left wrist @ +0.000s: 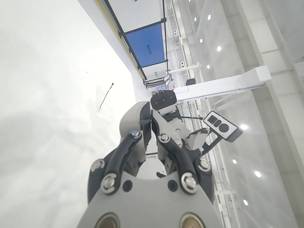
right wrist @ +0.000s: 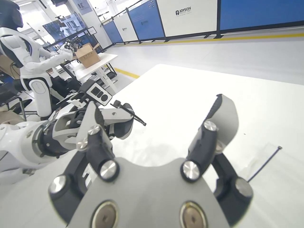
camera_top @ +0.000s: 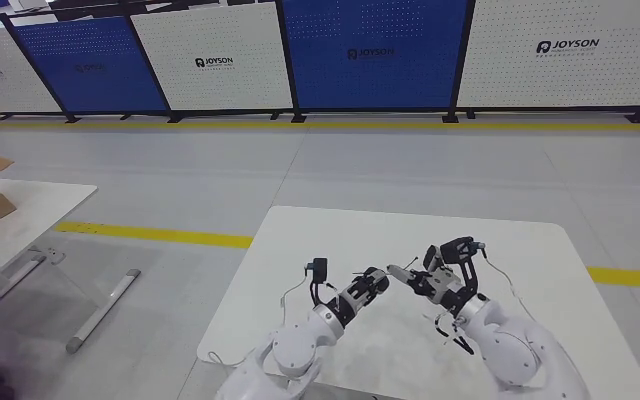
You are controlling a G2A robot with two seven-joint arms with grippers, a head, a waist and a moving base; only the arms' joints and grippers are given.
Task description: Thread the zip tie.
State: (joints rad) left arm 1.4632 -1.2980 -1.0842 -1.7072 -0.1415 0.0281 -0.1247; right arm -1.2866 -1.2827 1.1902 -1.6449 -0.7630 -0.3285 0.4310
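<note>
The left gripper (right wrist: 129, 117) is clamped shut on a black zip tie (right wrist: 134, 117), and both ends of the tie stick out past its fingers. It hangs over the white desk (camera_top: 320, 240), just beside one finger of the right gripper (right wrist: 156, 105). The right gripper is spread wide and holds nothing. In the top view the two grippers face each other above the middle of the desk, the left gripper (camera_top: 378, 280) close to the right gripper (camera_top: 415, 277).

A second zip tie (right wrist: 263, 164) lies flat on the desk, apart from both grippers. The left wrist view shows it as a thin dark strip (left wrist: 106, 95) on the bare top.

The desk stands on a pale grey floor crossed by a yellow line (camera_top: 150, 235). Blue and white partition panels (camera_top: 375, 50) close off the far side. Another desk (camera_top: 40, 200) stands off to the left. In the right wrist view it carries a cardboard box (right wrist: 87, 55), with another white robot (right wrist: 23, 55) beside it.
</note>
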